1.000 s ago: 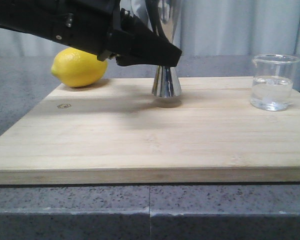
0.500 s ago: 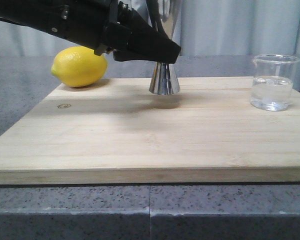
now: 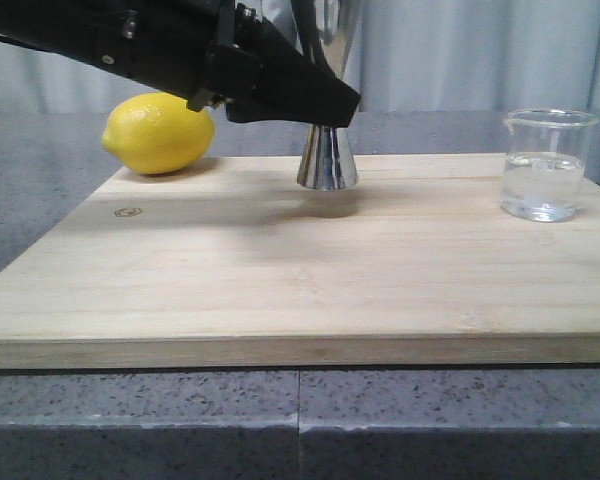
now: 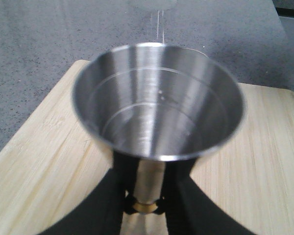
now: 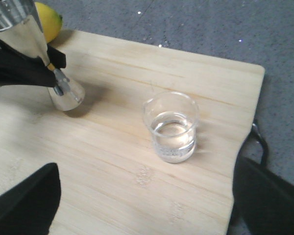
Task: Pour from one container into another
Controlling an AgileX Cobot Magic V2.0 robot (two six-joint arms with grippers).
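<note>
Left gripper [image 3: 325,118] clamped on the narrow gold-banded waist of the jigger [image 3: 328,160], black fingers [image 4: 183,196] pressed to either side of the gold band as seen from the left wrist. Jigger upright, its lower cone just clear of the wooden board [image 3: 300,280], a soft shadow lying on the wood directly beneath the base. Upper cup wide open toward the left wrist camera, polished inside with faint ring marks, apparently dry. Toward the far middle of the board, in the front view. To the robot's left of it, a lemon [image 3: 158,133] resting at the far left corner of the board, partly behind the black arm. Well apart on the robot's right, near the far right edge of the board, the glass beaker [image 3: 547,165], standing upright, untouched, clear liquid filling roughly its lower half, pouring lip on the rim. Right gripper [image 5: 142,205] spread wide, nothing between its dark fingers [image 5: 27,200], hovering above the near part of the board with the beaker ahead of it in the right wrist view. Board lying on a speckled grey countertop [image 3: 300,430], pale curtain behind.
</note>
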